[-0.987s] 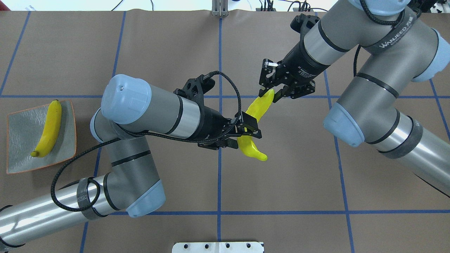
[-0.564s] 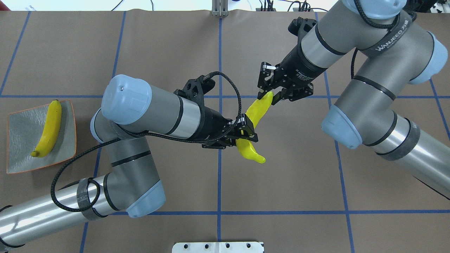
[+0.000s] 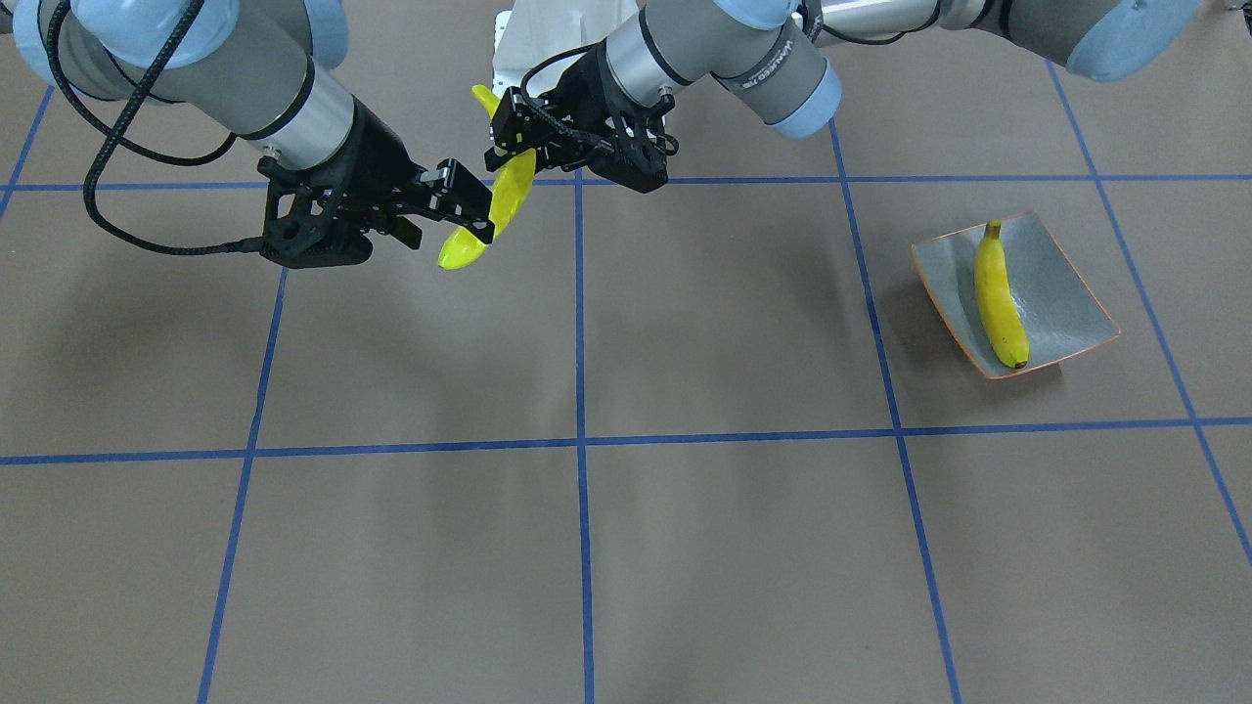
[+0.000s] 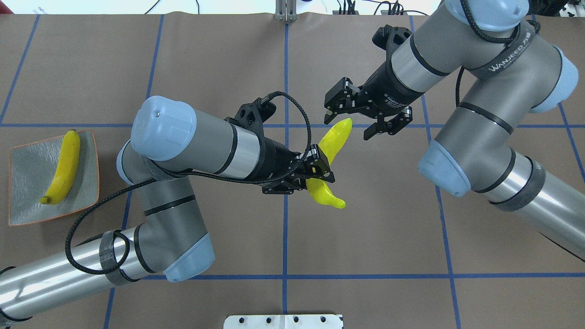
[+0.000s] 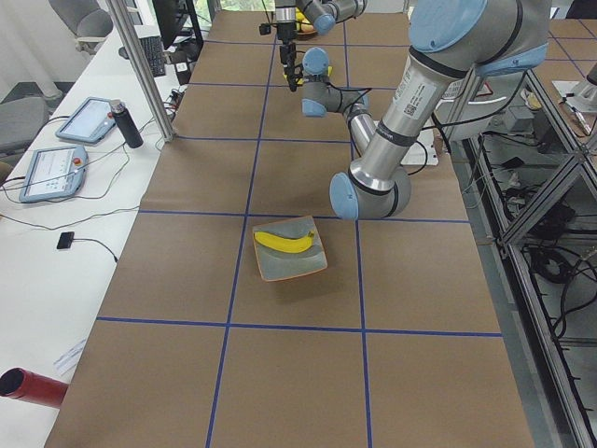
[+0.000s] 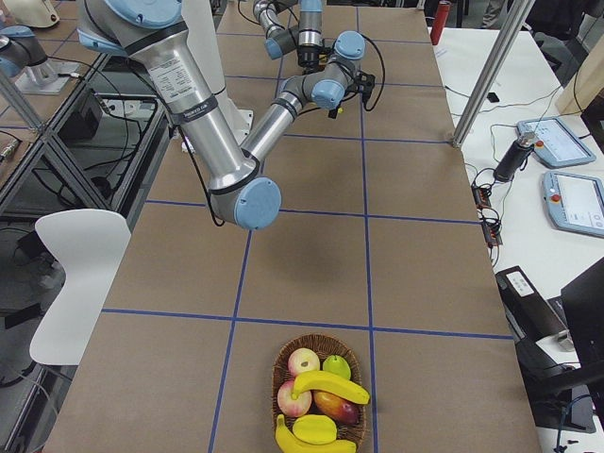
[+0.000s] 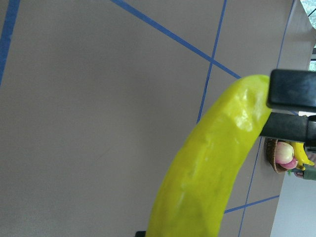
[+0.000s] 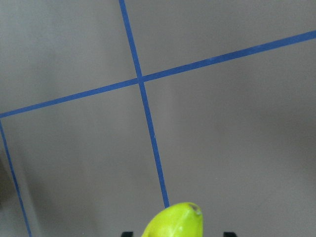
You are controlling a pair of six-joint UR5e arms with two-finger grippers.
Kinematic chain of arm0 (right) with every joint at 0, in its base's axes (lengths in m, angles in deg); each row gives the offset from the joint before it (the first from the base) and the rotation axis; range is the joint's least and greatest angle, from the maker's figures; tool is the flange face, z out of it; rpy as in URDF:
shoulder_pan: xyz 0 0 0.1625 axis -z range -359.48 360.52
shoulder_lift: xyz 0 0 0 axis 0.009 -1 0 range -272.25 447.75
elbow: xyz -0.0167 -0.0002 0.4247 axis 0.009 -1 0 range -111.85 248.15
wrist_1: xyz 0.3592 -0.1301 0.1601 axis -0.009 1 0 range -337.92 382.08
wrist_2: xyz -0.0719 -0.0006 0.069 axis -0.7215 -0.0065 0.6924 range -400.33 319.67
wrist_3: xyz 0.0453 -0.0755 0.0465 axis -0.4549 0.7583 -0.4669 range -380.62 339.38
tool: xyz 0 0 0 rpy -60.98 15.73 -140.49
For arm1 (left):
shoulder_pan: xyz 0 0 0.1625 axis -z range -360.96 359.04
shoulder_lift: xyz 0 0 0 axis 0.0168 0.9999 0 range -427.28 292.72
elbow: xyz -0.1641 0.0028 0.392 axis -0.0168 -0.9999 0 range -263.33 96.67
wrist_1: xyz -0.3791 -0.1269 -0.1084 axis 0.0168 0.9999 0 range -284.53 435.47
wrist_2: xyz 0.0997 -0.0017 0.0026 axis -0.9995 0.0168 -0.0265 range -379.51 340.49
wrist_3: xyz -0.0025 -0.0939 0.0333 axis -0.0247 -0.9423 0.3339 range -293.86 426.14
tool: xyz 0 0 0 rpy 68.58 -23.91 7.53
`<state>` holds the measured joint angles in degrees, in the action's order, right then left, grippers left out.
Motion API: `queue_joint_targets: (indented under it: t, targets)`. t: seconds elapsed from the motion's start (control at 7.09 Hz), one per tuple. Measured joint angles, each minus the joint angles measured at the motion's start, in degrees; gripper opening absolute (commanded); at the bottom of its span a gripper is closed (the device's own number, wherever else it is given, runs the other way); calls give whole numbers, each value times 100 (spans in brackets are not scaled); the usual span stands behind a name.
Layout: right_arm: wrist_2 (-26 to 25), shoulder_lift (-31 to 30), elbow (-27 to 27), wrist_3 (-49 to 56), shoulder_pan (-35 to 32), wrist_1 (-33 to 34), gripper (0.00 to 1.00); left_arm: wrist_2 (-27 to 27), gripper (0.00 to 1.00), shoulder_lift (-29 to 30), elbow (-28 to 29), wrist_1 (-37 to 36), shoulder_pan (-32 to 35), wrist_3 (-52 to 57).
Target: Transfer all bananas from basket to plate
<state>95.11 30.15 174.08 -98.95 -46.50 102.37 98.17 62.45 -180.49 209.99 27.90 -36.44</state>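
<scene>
At the table's left edge, the plate holds one banana. Mid-table, in the air, the left jaws clamp a second banana. The right jaws stand spread around its far tip without touching it. Bare table lies all around.

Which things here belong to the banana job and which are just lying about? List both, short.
Job: held banana, in the shut left end effector; open right end effector; plate; banana on plate; basket; bananas in basket.
Lying about: apple in basket; teach pendant; black bottle; white chair.
</scene>
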Motion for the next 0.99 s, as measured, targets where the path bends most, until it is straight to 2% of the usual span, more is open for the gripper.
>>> queue_joint_targets:
  t: [0.28,0.56,0.85,0.99]
  targets:
    - [16,0,31,-42,-115,-28,100,-6,0,-29,63,-29,14,-6]
    - [63,-36,53,-177,-502,-31,100,-12,0,-212,247,-62,69,-117]
    - [4,-251,50,-183,-853,-31,100,-15,0,-932,78,-53,341,-276]
    - [-136,-335,41,-165,-981,-29,100,-19,0,-1495,-225,-57,553,-297]
